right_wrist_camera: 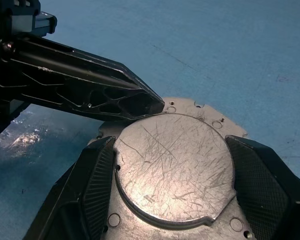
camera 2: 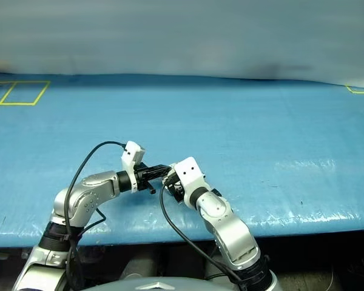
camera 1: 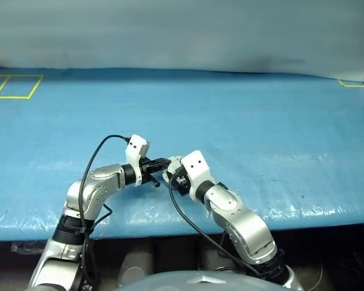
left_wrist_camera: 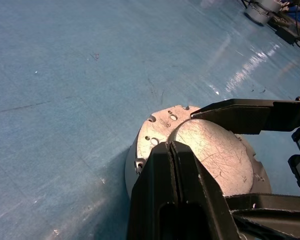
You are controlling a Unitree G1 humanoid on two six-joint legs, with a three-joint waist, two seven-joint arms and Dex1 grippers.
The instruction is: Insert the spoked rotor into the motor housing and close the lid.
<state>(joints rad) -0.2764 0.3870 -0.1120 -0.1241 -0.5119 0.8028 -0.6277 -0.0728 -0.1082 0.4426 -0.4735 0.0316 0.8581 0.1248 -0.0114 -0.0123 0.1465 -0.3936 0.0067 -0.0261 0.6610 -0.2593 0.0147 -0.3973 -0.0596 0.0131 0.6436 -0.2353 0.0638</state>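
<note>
Your right gripper (right_wrist_camera: 172, 185) clamped the motor housing (left_wrist_camera: 140, 157) by its sides, lid (right_wrist_camera: 172, 167) closed on top, above the blue table (camera 1: 261, 121). Your left gripper (right_wrist_camera: 157, 106), fingers pressed together, touched the lid's rim at 11 o'clock.

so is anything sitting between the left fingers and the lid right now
Nothing visible does. The left gripper, fingers shut, has its tip right at the edge of the lid, by the raised circle, with no object between. The right gripper holds the motor housing from both sides, with its fingers clear of that spot.
</note>
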